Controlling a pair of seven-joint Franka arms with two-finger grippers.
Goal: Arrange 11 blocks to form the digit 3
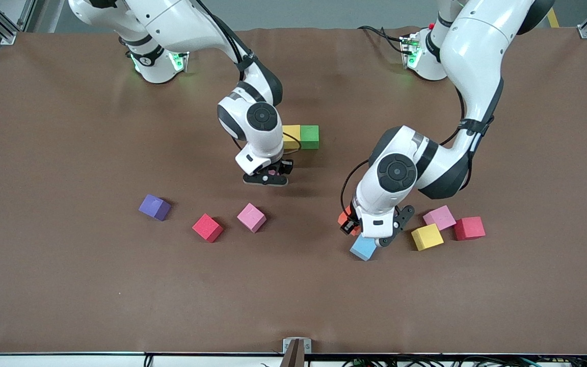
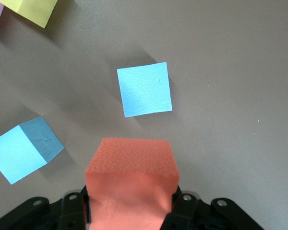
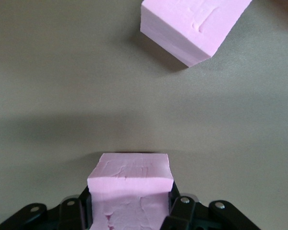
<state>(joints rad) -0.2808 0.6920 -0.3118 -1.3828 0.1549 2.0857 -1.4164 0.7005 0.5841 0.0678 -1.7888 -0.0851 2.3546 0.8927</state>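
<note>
Purple block (image 1: 154,207), red cube (image 1: 207,227), pink block (image 1: 251,217): loose, near front camera, unplaced.
R gripper (image 1: 268,176) clamped on pink cube (image 3: 129,184), low over table nr yellow (image 1: 291,136) + green (image 1: 309,136) pair, prob digit's start.
L gripper (image 1: 370,232) clamped on orange block (image 2: 130,184), above light blue block (image 1: 364,247); pink, yellow, red loose beside.
</note>
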